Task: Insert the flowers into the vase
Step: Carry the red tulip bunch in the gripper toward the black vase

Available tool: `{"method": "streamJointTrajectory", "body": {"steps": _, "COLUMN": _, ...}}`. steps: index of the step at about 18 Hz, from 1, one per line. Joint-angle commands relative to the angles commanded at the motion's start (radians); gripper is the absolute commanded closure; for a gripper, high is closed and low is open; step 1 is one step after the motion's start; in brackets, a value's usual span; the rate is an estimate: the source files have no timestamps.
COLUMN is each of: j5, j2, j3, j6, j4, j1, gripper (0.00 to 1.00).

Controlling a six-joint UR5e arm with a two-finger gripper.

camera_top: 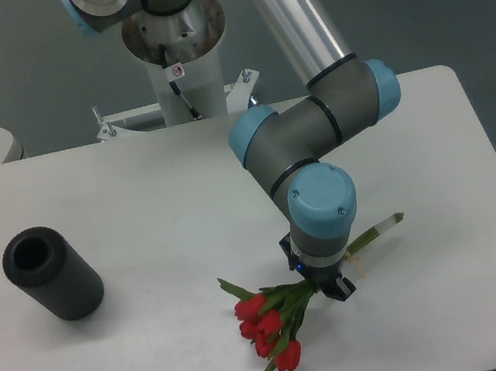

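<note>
Red tulip buds of the flowers (267, 327) are in the lower middle of the frame, above the white table (134, 185). The buds and green leaves point to the lower left, and the bundled green stems run up to the right, under the arm, with the stem end showing again at the right side of the wrist. The bunch is held up above the table surface.

The gripper (323, 283) is on the stems, just right of the buds. The grey and light blue wrist of the arm (323, 206) covers most of it from this view, so only dark parts of the fingers are seen below the wrist. I cannot tell if the fingers are apart or closed on the stems.

The vase (51, 273) stands at the left side of the frame, well apart from the flowers. It is a matte black thick cylinder, and the round hole in its top is visible and faces toward the upper left. It seems a little tilted in this view.

The white base column of the robot (178, 64) is at the upper middle of the frame, behind the table.
</note>
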Motion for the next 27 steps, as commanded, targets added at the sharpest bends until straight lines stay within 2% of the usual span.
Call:
{"method": "streamJointTrajectory", "body": {"steps": 7, "j5": -0.005, "j2": 0.0, "j3": -0.003, "j6": -0.003, "j4": -0.003, "j1": -0.002, "gripper": 0.85}}
{"method": "streamJointTrajectory", "body": {"steps": 16, "j5": -0.103, "j2": 0.018, "j3": -0.023, "j6": -0.021, "j4": -0.006, "j1": 0.012, "gripper": 0.91}}
{"method": "streamJointTrajectory", "body": {"steps": 19, "j5": -0.147, "j2": 0.035, "j3": -0.025, "j6": -0.028, "j4": -0.014, "j1": 0.009, "gripper": 0.91}}
{"method": "streamJointTrajectory", "body": {"steps": 22, "j5": -0.184, "j2": 0.046, "j3": -0.034, "j6": -0.098, "j4": -0.012, "j1": 0.0, "gripper": 0.93}}
{"method": "streamJointTrajectory", "body": {"steps": 27, "j5": -0.356, "j2": 0.077, "j3": -0.052, "j6": -0.163, "j4": -0.009, "j1": -0.006, "gripper": 0.94}}
